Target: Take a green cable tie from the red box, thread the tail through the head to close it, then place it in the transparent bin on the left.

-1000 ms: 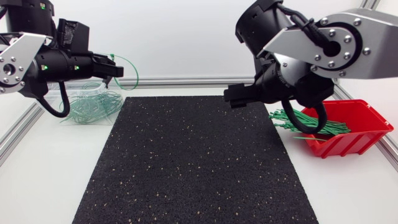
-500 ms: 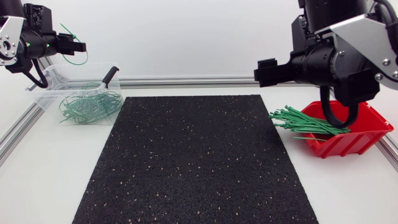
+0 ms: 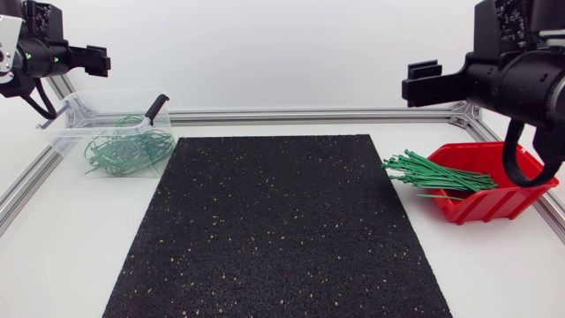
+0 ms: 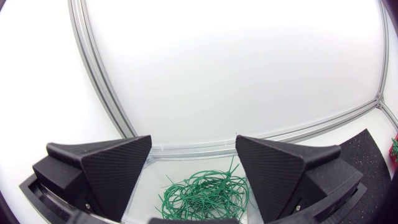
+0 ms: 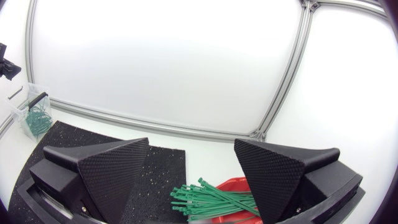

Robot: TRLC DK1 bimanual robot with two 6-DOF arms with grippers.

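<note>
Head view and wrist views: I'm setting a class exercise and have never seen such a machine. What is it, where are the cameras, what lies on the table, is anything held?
It is a two-armed robot; each arm ends in a black two-fingered gripper. The head view looks down from a fixed camera: the left gripper hangs near the transparent bin, the right gripper near the red box. Each wrist view comes from a camera on one arm; the black wedges are that arm's fingers. A black mat lies in the middle. Looped green cable ties lie in the bin; straight green cable ties stick out of the red box. Both grippers are open and hold nothing.
</note>
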